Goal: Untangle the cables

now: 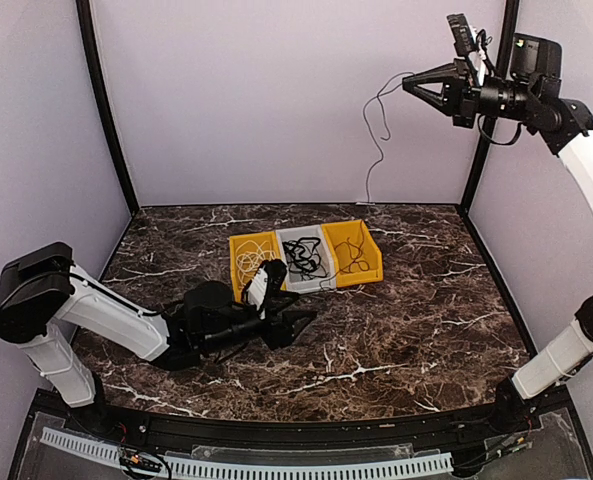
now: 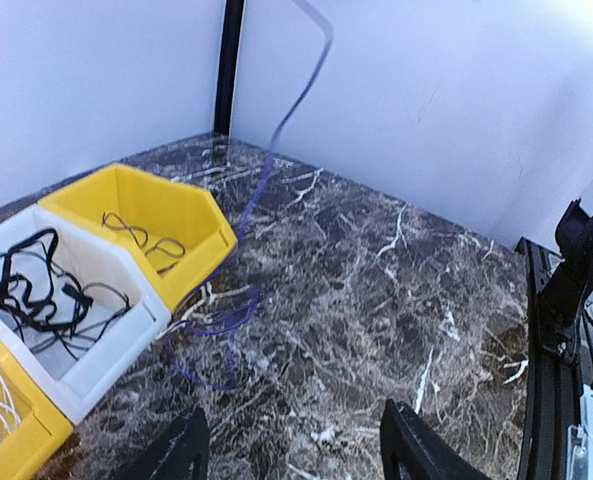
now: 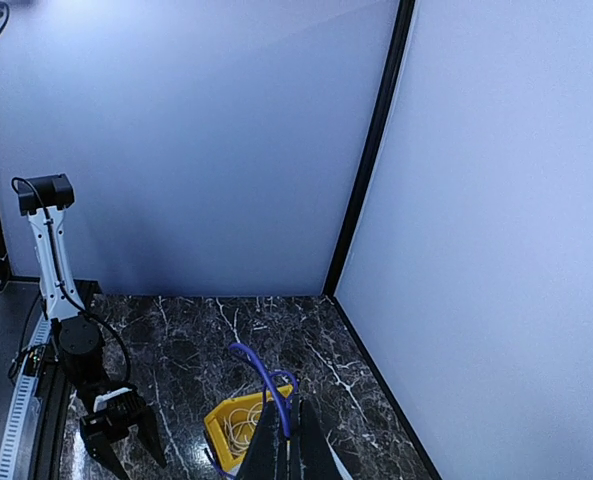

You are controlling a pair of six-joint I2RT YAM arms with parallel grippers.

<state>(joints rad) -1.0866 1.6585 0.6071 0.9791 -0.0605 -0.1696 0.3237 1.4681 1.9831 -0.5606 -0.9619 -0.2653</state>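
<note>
Three bins line up mid-frame in the top view: white cable [image 1: 248, 262] in the left yellow bin [image 1: 235, 246], black cable [image 1: 304, 258] in the white bin [image 1: 300, 233], brownish cable [image 1: 352, 256] in the right yellow bin [image 1: 375, 262]. Upper right, the right gripper [image 1: 408, 84] is pinched shut on a thin blue cable [image 1: 385, 135] that dangles above the marble table [image 1: 426, 320]. Lower centre, the left gripper [image 1: 294, 328] lies low, jaws wide, nothing in them.

Left wrist view: the blue cable drops from the top edge into a loose coil [image 2: 226, 320] just beside the yellow bin's corner.

Right wrist view: the blue loop [image 3: 266, 372] is clamped at the fingertips.

My call: raise the right arm steadily until that coil hangs well clear, and keep the tail off the bin corner so it doesn't snag.
</note>
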